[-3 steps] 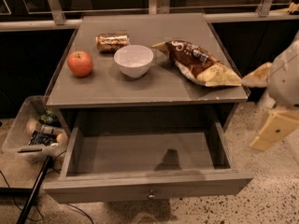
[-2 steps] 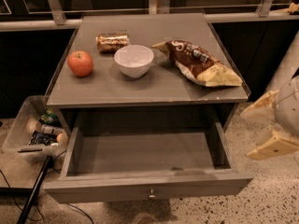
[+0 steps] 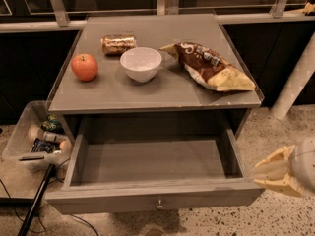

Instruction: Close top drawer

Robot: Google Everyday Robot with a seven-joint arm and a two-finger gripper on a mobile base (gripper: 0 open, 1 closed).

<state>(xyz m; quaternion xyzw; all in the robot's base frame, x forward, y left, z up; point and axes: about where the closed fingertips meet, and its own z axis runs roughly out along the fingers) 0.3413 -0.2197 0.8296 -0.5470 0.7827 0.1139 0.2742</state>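
Note:
The top drawer [image 3: 123, 199] is a wide grey drawer pulled far out of the grey cabinet [image 3: 147, 95]. Its inside is empty, and a small round metal knob [image 3: 159, 204] sits at the centre of its flat front. My gripper [image 3: 257, 177] is low at the right edge of the view, just right of the drawer's front right corner. Its cream fingers [image 3: 275, 163] point left toward that corner, stand a little apart and hold nothing. It is not touching the drawer.
On the cabinet top are a red apple [image 3: 84, 66], a can lying on its side [image 3: 118, 44], a white bowl [image 3: 141, 63] and a chip bag [image 3: 212, 67]. A clear bin of items [image 3: 37, 139] stands on the floor at left, with a dark pole [image 3: 37, 200] beside it.
My gripper has dropped from beside the cabinet top's right edge to the level of the drawer front. The drawer has not moved.

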